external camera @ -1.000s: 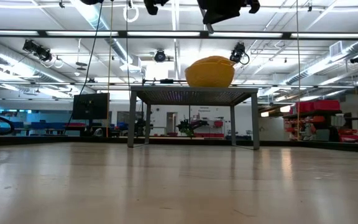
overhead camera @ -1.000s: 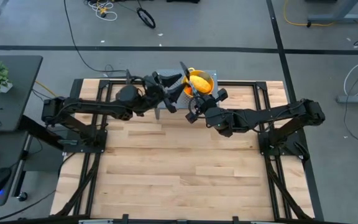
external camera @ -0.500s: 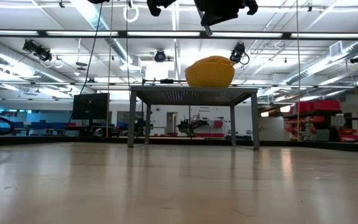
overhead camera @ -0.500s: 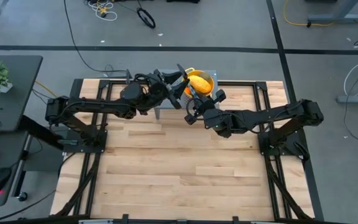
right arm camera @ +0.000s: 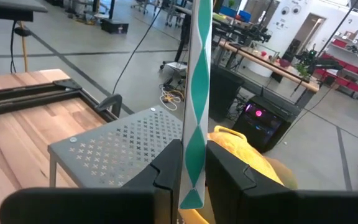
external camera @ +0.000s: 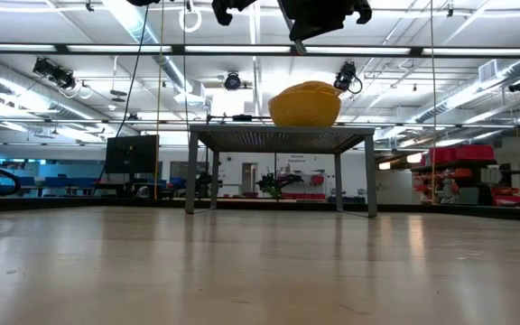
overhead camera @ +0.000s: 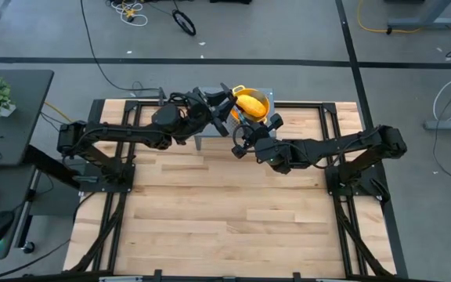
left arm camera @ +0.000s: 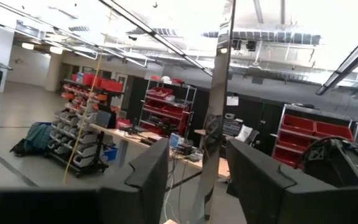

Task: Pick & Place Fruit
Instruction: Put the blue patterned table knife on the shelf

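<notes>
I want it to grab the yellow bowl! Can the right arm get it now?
Probably not yet. The right pincer is near the yellow colander with nothing between, but it is shut on a green-and-white strip.

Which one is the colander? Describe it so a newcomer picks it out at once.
At the light wooden table's far edge stands a small grey perforated metal stand. On it sits the yellow rounded colander, beside the left gripper and the right gripper, shut on a green-and-white patterned strip. Something else bright yellow lies inside the colander.
</notes>
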`<state>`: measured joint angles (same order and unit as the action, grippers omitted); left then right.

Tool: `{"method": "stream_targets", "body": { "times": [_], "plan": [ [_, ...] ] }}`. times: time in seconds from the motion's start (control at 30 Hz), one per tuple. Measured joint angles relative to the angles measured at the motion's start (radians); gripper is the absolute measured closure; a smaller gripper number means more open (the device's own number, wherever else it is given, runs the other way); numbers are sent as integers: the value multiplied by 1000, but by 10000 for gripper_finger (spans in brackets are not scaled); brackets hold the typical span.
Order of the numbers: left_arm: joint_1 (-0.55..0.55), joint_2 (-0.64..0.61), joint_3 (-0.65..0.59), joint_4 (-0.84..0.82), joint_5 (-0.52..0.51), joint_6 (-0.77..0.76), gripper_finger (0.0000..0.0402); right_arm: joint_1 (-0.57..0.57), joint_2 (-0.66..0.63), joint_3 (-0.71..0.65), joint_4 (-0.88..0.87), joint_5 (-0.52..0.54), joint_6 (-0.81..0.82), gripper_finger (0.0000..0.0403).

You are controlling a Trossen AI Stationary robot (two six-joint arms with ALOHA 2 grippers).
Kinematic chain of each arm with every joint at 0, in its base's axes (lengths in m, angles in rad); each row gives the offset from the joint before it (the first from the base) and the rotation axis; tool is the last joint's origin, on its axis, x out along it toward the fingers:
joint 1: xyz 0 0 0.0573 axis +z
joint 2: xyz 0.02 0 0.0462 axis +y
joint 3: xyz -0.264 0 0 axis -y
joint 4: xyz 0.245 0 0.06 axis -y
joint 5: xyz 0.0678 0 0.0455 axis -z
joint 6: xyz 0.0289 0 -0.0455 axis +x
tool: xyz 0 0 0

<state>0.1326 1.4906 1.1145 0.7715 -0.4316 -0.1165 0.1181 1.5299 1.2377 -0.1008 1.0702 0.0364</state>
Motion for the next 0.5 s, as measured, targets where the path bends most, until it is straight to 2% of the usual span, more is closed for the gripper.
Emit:
{"method": "stream_targets", "body": {
  "times": [0.5],
  "plan": [
    [-1, 0, 0, -22, 2, 20, 285, 0, 0, 0, 0, 1, 0, 338]
  ]
}}
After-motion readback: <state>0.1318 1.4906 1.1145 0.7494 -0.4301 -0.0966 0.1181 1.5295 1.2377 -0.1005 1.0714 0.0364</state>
